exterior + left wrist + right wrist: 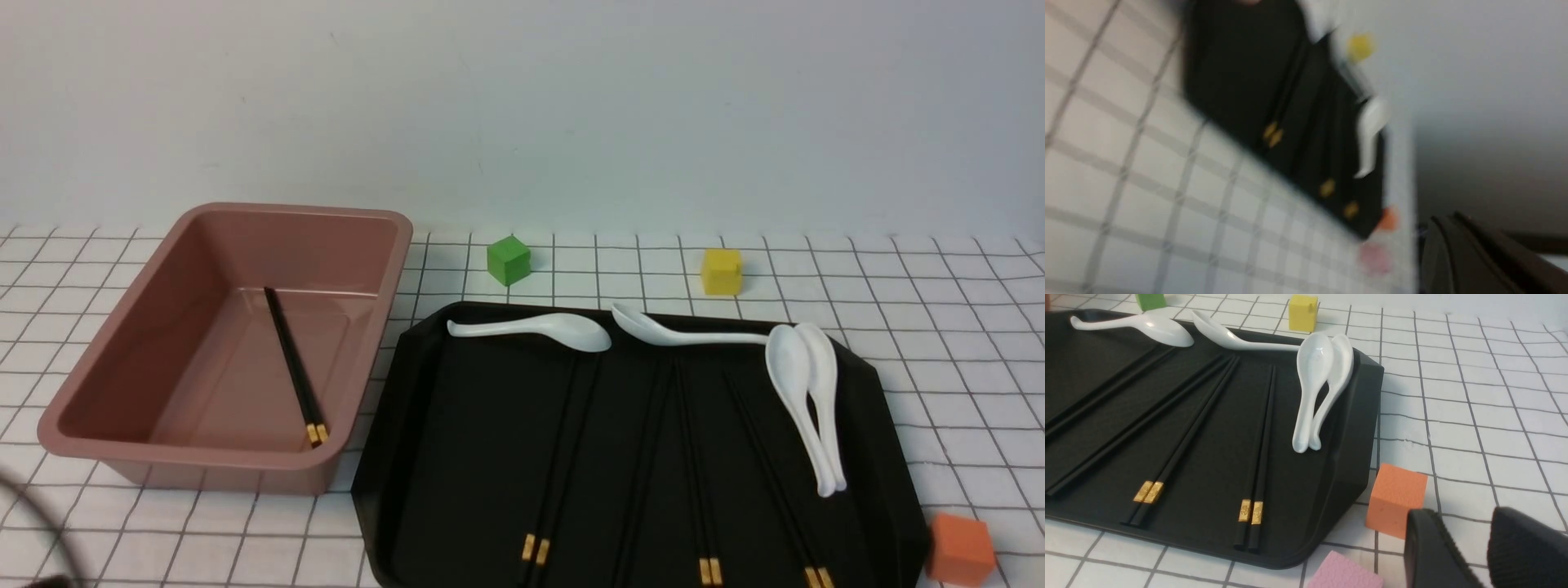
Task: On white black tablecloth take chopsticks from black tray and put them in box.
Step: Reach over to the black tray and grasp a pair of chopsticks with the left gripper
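Well, four pairs of chopsticks (692, 465) lie on the black tray (424, 457) at the near right of the tablecloth (939, 327). Each pair runs near to far, three with gold-banded blunt ends at the near rim and thin tips aimed at the white spoons (539, 328) along the far side. The left two pairs lean a little right as they go away, and the other two lean a little left. A fifth pair (291, 363) rests on the floor of the box (122, 327), just left of the tray, with its gold ends by the near right corner and its tips pointing far and slightly left. The right gripper (1464, 522) hangs low off the tray's near right corner, close to an orange cube (1396, 500); its jaws stand apart, grasping nothing. The left gripper (1449, 232) is only a dark blur in its wrist view, jaws clenched together and empty.
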Controlling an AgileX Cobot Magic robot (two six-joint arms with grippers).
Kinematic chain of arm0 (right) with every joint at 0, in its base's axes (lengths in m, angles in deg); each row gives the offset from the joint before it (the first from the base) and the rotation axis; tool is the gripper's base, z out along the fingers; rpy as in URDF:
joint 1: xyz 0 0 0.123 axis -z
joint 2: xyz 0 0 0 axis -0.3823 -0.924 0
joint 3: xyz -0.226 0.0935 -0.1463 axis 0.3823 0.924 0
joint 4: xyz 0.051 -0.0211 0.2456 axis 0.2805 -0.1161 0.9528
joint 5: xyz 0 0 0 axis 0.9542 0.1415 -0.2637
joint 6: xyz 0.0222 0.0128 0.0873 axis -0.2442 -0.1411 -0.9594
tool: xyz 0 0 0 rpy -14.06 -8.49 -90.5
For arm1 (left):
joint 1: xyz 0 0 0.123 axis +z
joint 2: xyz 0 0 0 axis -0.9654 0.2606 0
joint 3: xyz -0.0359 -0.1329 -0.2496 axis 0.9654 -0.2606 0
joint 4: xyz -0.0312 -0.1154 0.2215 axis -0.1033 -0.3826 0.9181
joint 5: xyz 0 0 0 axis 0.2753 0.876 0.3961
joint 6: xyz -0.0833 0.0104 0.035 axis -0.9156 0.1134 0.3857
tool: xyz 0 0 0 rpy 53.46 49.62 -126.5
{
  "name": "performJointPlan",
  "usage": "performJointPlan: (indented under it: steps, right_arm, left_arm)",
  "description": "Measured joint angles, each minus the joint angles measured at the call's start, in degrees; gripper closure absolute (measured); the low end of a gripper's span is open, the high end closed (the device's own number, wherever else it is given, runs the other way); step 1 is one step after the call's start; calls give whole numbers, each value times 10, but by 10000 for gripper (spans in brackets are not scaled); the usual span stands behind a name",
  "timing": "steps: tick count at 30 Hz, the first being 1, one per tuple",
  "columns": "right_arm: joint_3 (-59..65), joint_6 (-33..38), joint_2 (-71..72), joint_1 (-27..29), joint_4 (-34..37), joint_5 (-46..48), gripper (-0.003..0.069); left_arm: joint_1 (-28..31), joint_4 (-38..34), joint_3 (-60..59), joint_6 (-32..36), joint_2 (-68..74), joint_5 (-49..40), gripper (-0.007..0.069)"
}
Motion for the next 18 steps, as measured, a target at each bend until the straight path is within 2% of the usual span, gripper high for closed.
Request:
performJointPlan:
  steps: [2, 5, 10, 15, 18]
  right_arm:
    - [0, 0, 0, 0, 0, 0, 419]
    - [0, 0, 0, 0, 0, 0, 419]
    - [0, 0, 0, 0, 0, 0, 419]
    - [0, 0, 0, 0, 0, 0, 419]
    - [0, 0, 0, 0, 0, 0, 419]
  left_arm:
    - [0, 81, 73, 12, 118, -106, 637]
    - [0, 153, 160, 42, 225, -189, 637]
    - [-6, 181, 251, 53, 310, -212, 637]
    - [-111, 226, 281, 1, 364, -182, 631]
    - [-186, 268, 298, -55, 411, -158, 578]
